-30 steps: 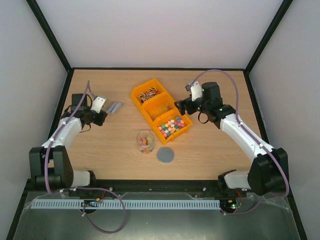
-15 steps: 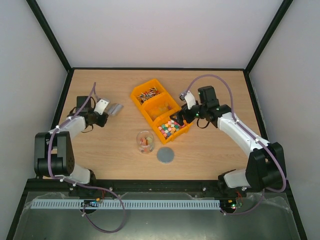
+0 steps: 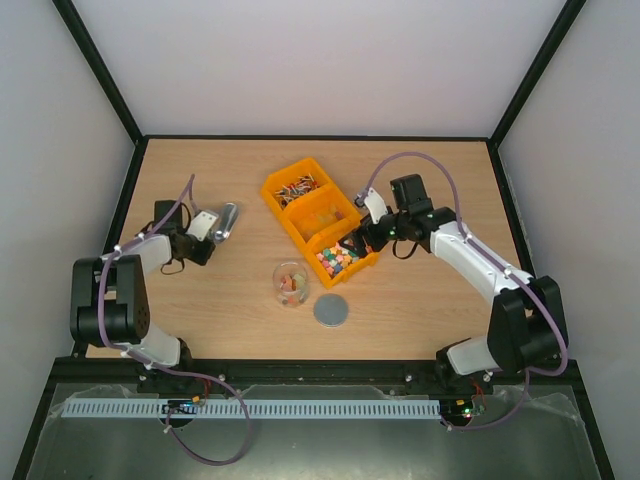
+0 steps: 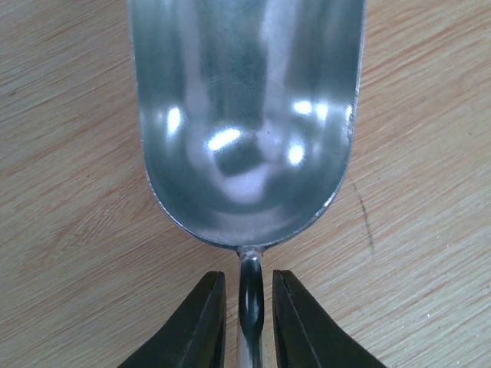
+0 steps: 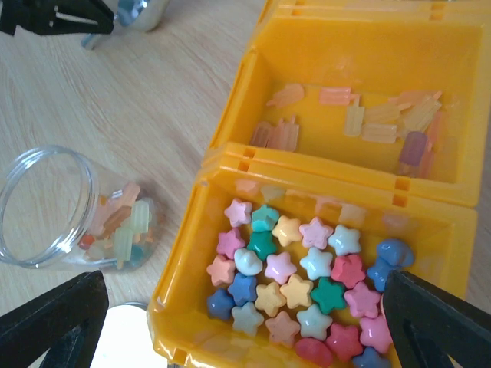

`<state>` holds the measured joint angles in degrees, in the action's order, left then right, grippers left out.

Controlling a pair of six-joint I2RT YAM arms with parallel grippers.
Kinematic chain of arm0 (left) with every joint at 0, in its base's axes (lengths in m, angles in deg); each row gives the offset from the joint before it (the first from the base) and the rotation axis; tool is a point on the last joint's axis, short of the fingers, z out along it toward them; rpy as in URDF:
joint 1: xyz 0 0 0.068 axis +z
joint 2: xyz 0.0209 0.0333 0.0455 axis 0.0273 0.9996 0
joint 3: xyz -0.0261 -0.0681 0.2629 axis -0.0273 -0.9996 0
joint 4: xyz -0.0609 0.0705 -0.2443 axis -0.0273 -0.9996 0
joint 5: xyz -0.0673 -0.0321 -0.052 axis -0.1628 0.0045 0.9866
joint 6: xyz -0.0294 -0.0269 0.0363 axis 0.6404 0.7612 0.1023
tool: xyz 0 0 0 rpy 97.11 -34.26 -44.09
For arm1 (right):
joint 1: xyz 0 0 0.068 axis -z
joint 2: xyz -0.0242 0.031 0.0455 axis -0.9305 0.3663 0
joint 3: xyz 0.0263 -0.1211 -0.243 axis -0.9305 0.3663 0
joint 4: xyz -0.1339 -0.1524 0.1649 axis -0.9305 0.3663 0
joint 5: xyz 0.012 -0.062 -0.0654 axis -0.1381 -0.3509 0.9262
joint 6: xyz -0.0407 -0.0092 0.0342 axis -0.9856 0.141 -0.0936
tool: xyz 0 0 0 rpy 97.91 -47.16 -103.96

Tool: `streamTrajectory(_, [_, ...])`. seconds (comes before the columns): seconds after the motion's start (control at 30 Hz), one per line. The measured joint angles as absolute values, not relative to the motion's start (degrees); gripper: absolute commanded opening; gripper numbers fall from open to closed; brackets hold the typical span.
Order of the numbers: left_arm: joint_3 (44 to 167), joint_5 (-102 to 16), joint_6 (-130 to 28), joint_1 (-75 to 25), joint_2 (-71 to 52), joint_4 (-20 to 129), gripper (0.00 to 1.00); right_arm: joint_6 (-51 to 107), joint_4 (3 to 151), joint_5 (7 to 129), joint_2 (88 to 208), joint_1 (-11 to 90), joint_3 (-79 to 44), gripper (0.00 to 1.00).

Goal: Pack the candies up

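Three joined yellow bins (image 3: 303, 205) hold the candies: red-white-dark pieces (image 3: 297, 187), amber-orange pieces (image 5: 360, 123) and pastel star pieces (image 5: 307, 284). A clear jar (image 3: 291, 283) in front of the bins holds a few candies (image 5: 119, 226). My right gripper (image 5: 245, 330) is wide open and empty, low over the pastel bin's back right part. My left gripper (image 4: 249, 322) lies at the table, its fingers (image 4: 203, 326) on either side of the silver scoop's handle (image 4: 250, 287) with small gaps, not gripping. The scoop bowl (image 4: 245, 115) is empty.
A grey round disc (image 3: 331, 309) lies beside the jar, toward the arms. The scoop (image 3: 227, 218) lies at the table's left, well apart from the bins. Black frame walls edge the wooden table (image 3: 440, 300).
My right gripper has swung left and down from beside the bins to over the pastel bin. My left gripper has moved up to the scoop's handle and now straddles it.
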<state>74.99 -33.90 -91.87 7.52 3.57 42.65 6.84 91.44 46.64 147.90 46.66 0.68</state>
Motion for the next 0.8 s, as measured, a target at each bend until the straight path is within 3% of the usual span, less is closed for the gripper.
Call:
streamTrajectory(0.3, [75.86,-31.45,-91.45,7.76,1.10,39.22,0.45,5.58,93.21,53.57,149.95,40.76,-0.47,0.99])
streamTrajectory(0.8, [80.56,-28.39,-86.97,7.76,-6.90,37.03,0.50,2.17,89.16,78.18,158.06,25.92,-0.58,0.98])
